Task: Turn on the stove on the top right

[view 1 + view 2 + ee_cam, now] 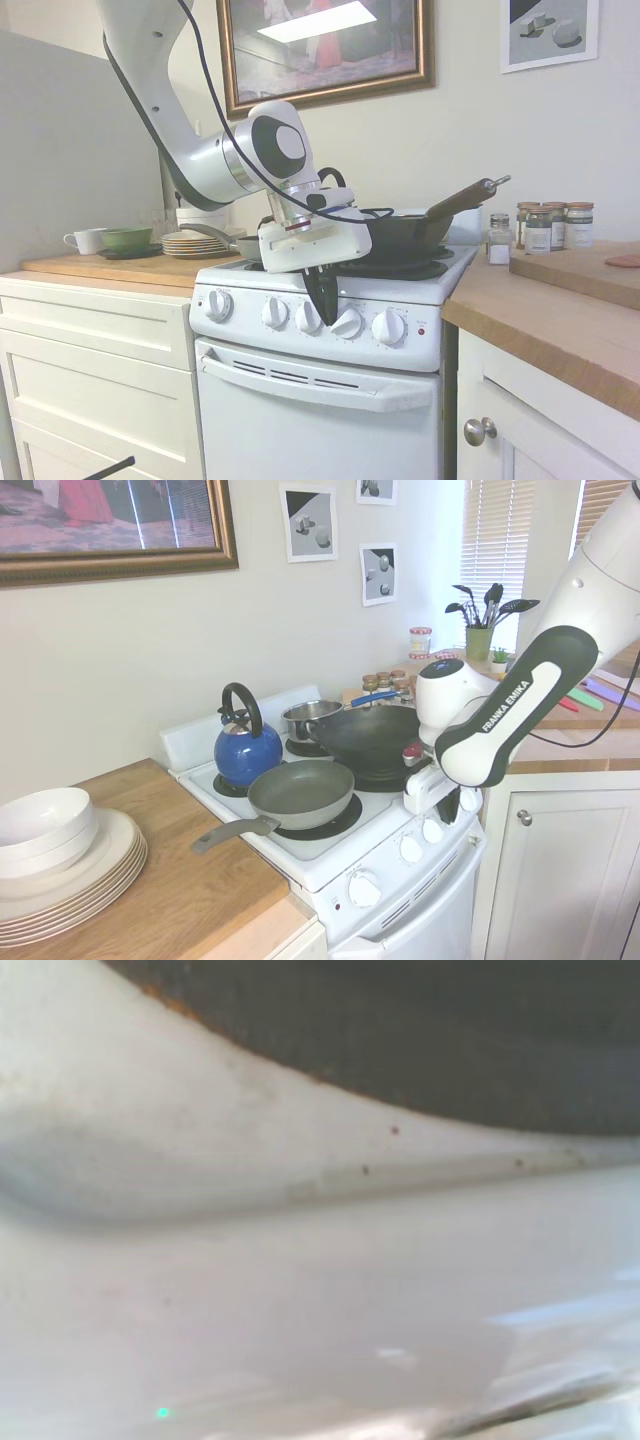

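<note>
Jaws nearly closed, holding nothing — gripper (325, 300) between 2 middle knobs on the stove (320, 400).

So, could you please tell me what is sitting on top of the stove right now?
On the stove: a blue kettle, a grey frying pan, a small steel pot and a dark wok. The cookware covers most of the burners, and the arm hides the wok's near edge.
</note>
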`<state>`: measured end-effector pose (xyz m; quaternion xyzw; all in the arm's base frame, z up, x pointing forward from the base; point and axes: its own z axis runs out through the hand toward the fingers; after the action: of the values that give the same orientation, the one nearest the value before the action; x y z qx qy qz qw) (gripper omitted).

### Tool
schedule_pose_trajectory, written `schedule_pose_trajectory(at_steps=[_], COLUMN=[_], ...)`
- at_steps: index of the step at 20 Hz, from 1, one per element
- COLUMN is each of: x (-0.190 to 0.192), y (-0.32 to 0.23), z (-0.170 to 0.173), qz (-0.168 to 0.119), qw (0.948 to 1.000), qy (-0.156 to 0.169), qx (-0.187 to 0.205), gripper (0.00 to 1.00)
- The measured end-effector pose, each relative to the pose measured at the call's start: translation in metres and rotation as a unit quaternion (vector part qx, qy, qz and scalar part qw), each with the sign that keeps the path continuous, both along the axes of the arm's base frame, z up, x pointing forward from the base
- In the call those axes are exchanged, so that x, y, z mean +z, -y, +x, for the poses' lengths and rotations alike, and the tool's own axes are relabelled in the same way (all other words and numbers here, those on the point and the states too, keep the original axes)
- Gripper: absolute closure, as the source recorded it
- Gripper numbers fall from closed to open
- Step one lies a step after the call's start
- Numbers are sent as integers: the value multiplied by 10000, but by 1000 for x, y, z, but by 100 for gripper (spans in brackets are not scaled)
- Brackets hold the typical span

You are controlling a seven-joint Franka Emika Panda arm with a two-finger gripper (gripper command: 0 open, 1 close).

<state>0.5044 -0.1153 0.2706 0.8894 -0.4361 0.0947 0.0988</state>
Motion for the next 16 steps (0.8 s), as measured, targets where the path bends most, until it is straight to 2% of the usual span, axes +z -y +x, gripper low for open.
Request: schedule_pose_trajectory(at_steps=[16], x=[-15], y=[0], z=[0], qz=[-137], qw=[9998], qy=[-110], qx=[-26], gripper=[100])
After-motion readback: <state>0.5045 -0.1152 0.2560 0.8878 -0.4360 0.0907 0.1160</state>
